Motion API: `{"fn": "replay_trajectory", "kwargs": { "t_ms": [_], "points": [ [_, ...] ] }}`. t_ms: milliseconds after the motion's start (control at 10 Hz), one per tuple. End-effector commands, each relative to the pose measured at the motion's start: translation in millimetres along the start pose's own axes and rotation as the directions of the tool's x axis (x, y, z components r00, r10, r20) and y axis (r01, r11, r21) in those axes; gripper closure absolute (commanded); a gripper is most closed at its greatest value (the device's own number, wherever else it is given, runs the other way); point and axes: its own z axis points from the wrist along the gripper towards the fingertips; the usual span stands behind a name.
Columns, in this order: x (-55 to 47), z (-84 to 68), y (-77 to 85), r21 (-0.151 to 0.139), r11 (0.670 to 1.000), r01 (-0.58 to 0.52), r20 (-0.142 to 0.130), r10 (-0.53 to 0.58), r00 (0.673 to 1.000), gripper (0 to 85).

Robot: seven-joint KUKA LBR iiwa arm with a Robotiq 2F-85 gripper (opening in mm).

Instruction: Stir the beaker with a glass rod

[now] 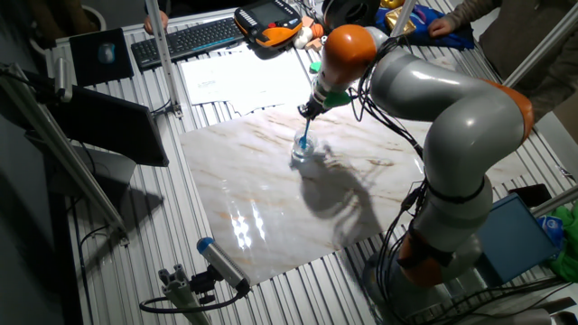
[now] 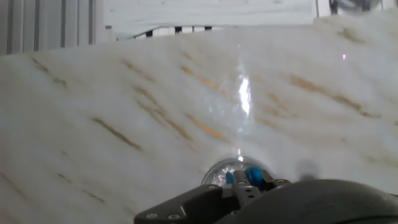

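The beaker (image 1: 302,151) is a small clear glass standing upright near the far middle of the marble slab (image 1: 271,208). Directly over it hangs my gripper (image 1: 309,112), shut on the top of the thin blue glass rod (image 1: 307,134). The rod runs down from the fingers into the beaker. In the hand view the beaker (image 2: 222,172) shows as a round glass rim just beyond the gripper (image 2: 244,185). The blue rod (image 2: 252,174) is pinched between the fingers, and its lower end is hidden by them.
A grey cylinder with a blue cap (image 1: 222,264) lies at the slab's near left corner. Papers (image 1: 237,78), a keyboard (image 1: 188,38) and an orange pendant (image 1: 271,25) sit behind the slab. A dark screen (image 1: 99,126) stands at left, a blue bin at right.
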Motion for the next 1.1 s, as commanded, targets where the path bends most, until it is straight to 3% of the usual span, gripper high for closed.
{"fn": "replay_trajectory", "kwargs": {
  "t_ms": [0, 100, 200, 300, 400, 600, 700, 800, 900, 1000],
  "points": [
    [8.1, 0.5, 1.8, 0.038, 0.999, 0.015, -0.012, -0.014, 1.000, 85.0],
    [7.8, 3.3, -3.0, 0.054, 0.997, 0.047, 0.008, -0.047, 0.999, 85.0],
    [-0.6, 6.5, -10.9, 0.055, 0.996, 0.074, 0.022, -0.076, 0.997, 85.0],
    [-11.8, 5.7, -13.6, 0.018, 0.999, 0.048, 0.013, -0.048, 0.999, 85.0],
    [-13.1, 3.7, -9.9, -0.009, 1.000, 0.013, 0.013, -0.013, 1.000, 85.0],
    [3.0, 4.0, 2.1, -0.017, 0.999, -0.029, -0.034, 0.028, 0.999, 85.0],
    [8.8, 4.5, 4.3, 0.010, 1.000, -0.016, -0.041, 0.016, 0.999, 85.0],
    [7.2, 5.1, 1.7, 0.048, 0.999, 0.020, -0.024, -0.019, 1.000, 85.0],
    [-6.8, 5.9, -9.3, 0.046, 0.997, 0.066, -0.017, -0.065, 0.998, 85.0],
    [-16.8, 5.4, -13.6, 0.023, 0.998, 0.059, -0.033, -0.058, 0.998, 85.0]
  ]
}}
